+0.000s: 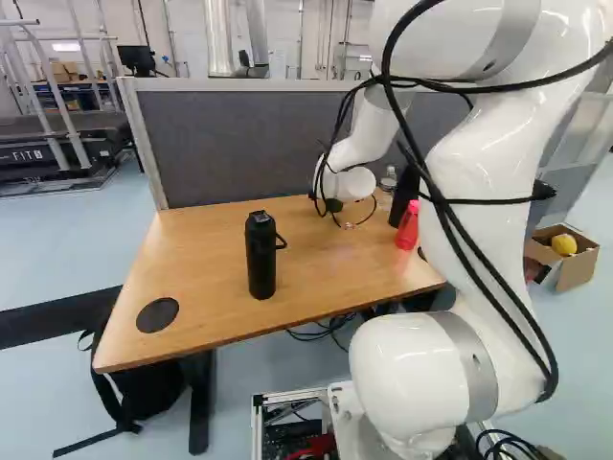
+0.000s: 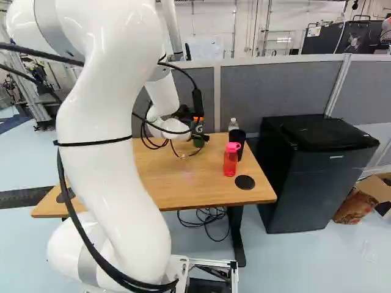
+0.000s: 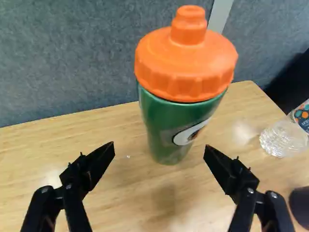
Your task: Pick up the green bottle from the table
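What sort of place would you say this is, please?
It looks like a robotics lab or workshop: a white robot arm stands before a wood-topped table, grey partition panels rise behind the table, and a metal duct shows beyond them.

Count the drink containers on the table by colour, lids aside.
Green: 1, the green bottle
Red: 1, the red bottle
Clear: 1, the clear bottle
Black: 2, the handled bottle and the tumbler
Total: 5
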Robot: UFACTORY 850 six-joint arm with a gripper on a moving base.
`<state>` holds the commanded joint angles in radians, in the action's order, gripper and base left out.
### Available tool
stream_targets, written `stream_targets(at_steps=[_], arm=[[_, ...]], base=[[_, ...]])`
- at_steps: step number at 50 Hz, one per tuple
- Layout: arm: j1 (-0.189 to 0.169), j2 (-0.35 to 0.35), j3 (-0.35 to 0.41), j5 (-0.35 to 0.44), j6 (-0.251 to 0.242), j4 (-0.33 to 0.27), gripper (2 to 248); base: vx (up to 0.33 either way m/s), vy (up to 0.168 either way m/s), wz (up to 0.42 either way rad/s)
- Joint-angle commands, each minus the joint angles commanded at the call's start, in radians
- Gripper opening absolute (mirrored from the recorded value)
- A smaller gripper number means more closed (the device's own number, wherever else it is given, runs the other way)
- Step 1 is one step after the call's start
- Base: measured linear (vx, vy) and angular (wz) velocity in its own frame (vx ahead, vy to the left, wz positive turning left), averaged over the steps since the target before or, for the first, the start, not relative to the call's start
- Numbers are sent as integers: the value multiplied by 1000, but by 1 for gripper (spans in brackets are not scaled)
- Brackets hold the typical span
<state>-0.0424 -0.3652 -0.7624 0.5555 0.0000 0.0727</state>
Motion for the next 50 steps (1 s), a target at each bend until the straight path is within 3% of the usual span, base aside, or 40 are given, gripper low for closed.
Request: stream_targets(at_steps=[19, 20, 24, 25, 29, 30, 34, 35, 50], arm=[[-17, -34, -43, 0, 0, 0, 247], [-17, -34, -44, 0, 0, 0, 224], [-18, -35, -44, 0, 0, 0, 224], [-18, -35, -45, 0, 0, 0, 186], [-18, -35, -45, 0, 0, 0, 186], [-18, -35, -45, 0, 0, 0, 147], [-18, -35, -45, 0, 0, 0, 147], [-18, -35, -45, 0, 0, 0, 119], [-18, -9, -38, 0, 0, 0, 115]], base=[[0, 0, 0], [0, 0, 0], [0, 0, 0], [0, 0, 0], [0, 0, 0], [0, 0, 0], [0, 0, 0], [0, 0, 0], [0, 0, 0]])
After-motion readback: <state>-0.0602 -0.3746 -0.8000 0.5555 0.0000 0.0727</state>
